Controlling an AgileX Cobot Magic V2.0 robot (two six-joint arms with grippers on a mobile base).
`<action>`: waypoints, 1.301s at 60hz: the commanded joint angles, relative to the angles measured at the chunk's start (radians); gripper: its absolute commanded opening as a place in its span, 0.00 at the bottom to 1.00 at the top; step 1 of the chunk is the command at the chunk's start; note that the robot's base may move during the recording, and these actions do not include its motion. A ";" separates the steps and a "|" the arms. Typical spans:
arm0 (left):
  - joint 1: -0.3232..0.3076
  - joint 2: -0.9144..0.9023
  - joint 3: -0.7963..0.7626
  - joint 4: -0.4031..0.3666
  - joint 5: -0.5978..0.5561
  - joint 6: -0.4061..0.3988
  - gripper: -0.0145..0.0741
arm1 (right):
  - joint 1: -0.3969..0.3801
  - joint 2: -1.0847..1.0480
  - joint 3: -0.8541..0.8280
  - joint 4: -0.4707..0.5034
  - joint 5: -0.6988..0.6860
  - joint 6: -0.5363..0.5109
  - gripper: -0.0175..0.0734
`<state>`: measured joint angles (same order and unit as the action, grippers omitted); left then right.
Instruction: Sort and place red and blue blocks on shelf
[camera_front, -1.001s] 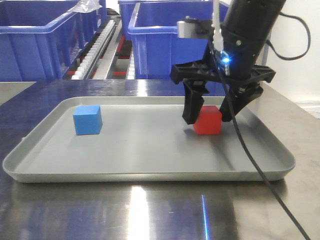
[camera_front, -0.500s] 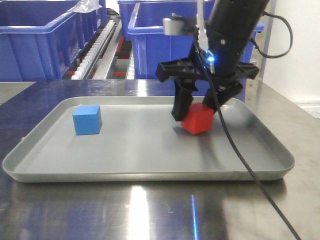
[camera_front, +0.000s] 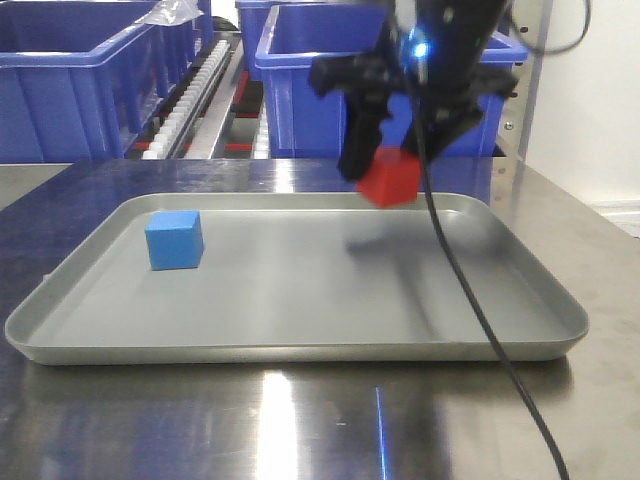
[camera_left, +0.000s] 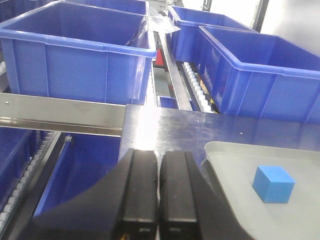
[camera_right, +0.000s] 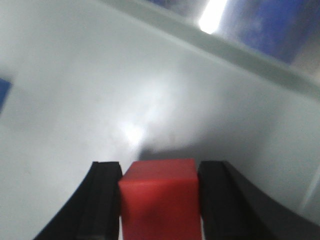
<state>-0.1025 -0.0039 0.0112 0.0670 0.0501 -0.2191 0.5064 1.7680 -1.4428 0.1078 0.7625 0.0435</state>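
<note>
here | right gripper (camera_front: 393, 168) clamps red cube (camera_front: 390, 183) clear of tray (camera_front: 300, 350), for shelf (camera_front: 200, 100) transfer | left gripper (camera_left: 159, 190) closed, empty, idle

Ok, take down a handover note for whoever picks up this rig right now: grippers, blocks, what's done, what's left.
Right gripper: shut on the red block, held in the air clear of the tray.
Left gripper: shut, empty, over the steel tabletop beside the tray.
Blue block: flat on the tray, nothing touching it.
Done: red block picked up.
Left: place the red block on the shelf behind the tray, then pick and place the blue block. Neither block is on the shelf yet.
</note>
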 joint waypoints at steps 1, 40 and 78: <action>-0.002 -0.014 0.020 -0.006 -0.081 0.000 0.30 | -0.013 -0.115 -0.037 -0.013 -0.068 -0.010 0.25; -0.002 -0.014 0.020 -0.006 -0.081 0.000 0.30 | -0.333 -0.711 0.314 -0.014 -0.362 -0.010 0.25; -0.002 -0.014 0.020 -0.006 -0.081 0.000 0.30 | -0.515 -1.287 0.934 -0.014 -0.564 -0.010 0.25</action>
<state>-0.1025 -0.0039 0.0112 0.0670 0.0501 -0.2191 -0.0005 0.5019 -0.5080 0.1008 0.3081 0.0428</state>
